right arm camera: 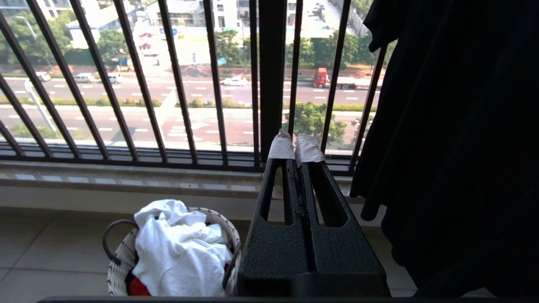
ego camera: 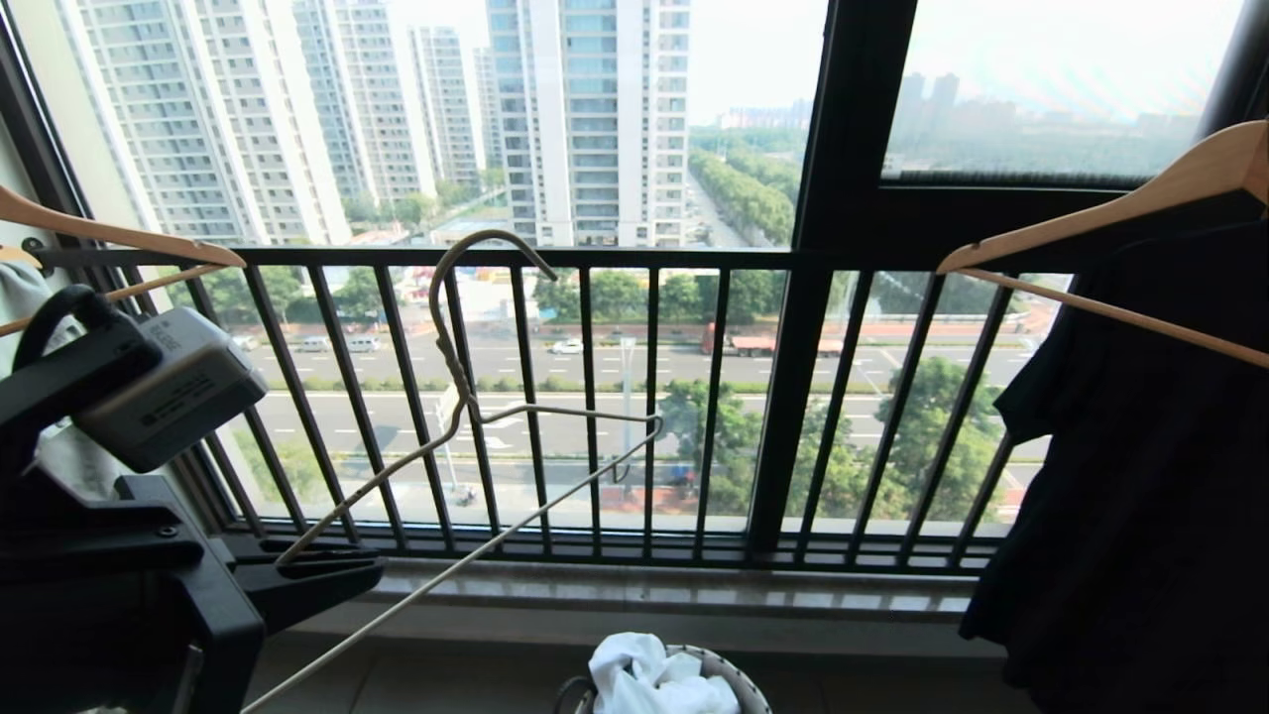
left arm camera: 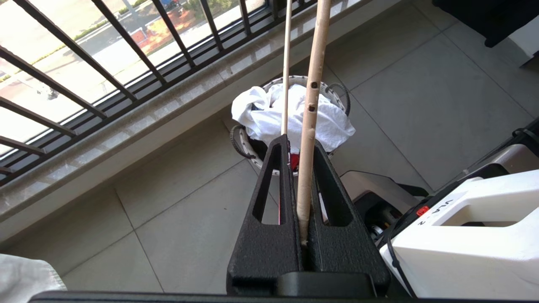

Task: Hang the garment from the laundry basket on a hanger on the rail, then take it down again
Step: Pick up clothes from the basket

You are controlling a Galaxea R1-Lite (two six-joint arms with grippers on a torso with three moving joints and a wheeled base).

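Left side: my left pincer (ego camera: 337, 575) is clamped on the hanger (ego camera: 466, 397), gripping one rod of its frame near the end of an arm. In the left wrist view the rod (left arm camera: 309, 126) runs out lengthwise between the closed jaws, with the thin second rod just beside it. In the head view the hanger tilts up and away from the pincer toward the window bars (ego camera: 595, 397), its hook (ego camera: 486, 248) uppermost and free, not on anything. A wood hanger (ego camera: 119, 238) shows at the far left.

Centre: the basket (right arm camera: 122, 256) stands on the floor below the sill, with the garment (right arm camera: 177, 248) crumpled inside it, white side showing, something red under it. The garment has not been lifted. From my left pincer the basket lies forward and down, roughly in line with the hanger's long axis.

Right side: my right pincer (right arm camera: 294, 147) is closed on nothing, its padded tips pressed together. It points toward the window bars with the basket below and beside it. A dark garment (ego camera: 1140, 476) hangs on a second wood hanger (ego camera: 1120, 218) at the far right.

Judgement: the left pincer is occupied, so the garment pick falls to the free right one, which must open and descend into the basket. The rail is not in view.
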